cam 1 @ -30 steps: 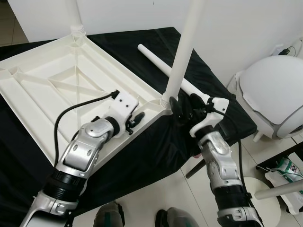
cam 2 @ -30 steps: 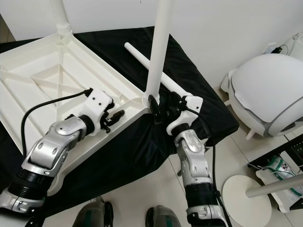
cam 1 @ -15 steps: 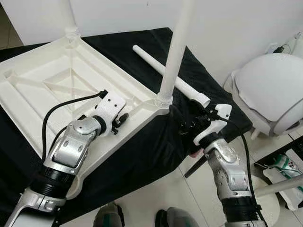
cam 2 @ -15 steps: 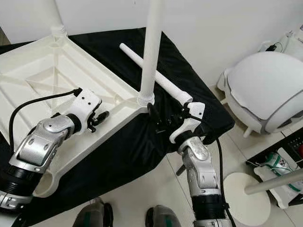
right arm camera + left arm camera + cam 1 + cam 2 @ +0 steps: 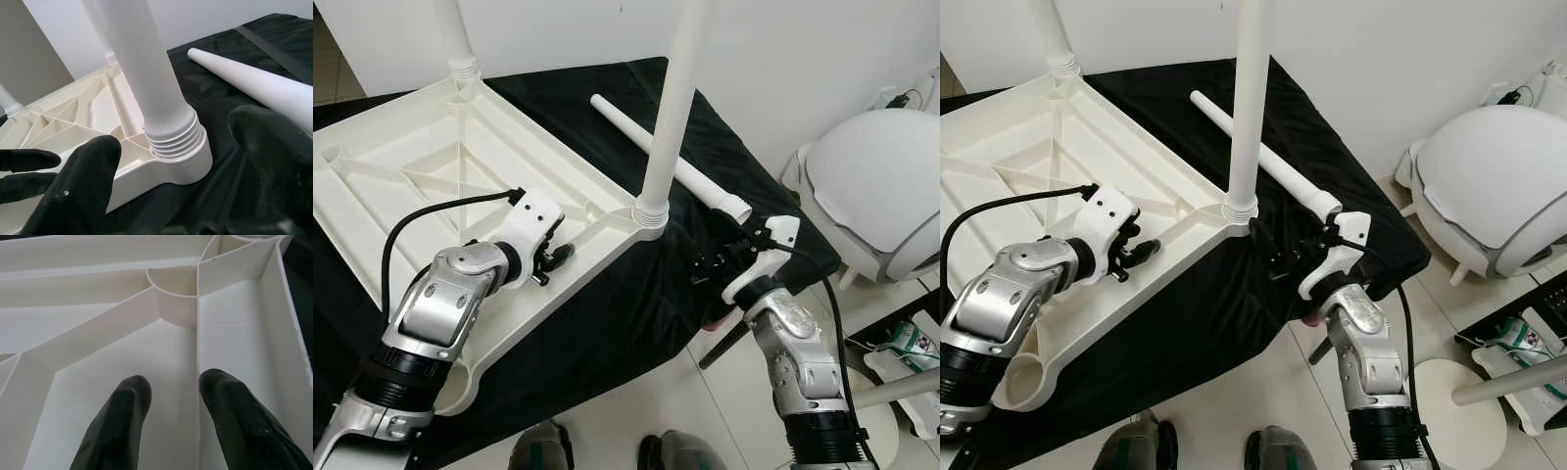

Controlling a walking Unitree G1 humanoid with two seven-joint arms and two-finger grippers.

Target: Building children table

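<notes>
White walls back a counter (image 5: 607,323) draped in black cloth, on which the upside-down white tabletop (image 5: 421,186) lies. One leg (image 5: 668,108) stands screwed into its near right corner socket, another at the far corner (image 5: 450,34), and a loose leg (image 5: 675,162) lies along the counter's right edge. The right gripper (image 5: 710,259) hovers just beside the seated leg's threaded base, fingers released and spread. The left gripper (image 5: 171,431) hovers over the tabletop ribs, fingers apart, holding nothing. Likely next: take the loose leg, keep it plumb over an empty socket and turn gently so threads catch. No writing is legible.
</notes>
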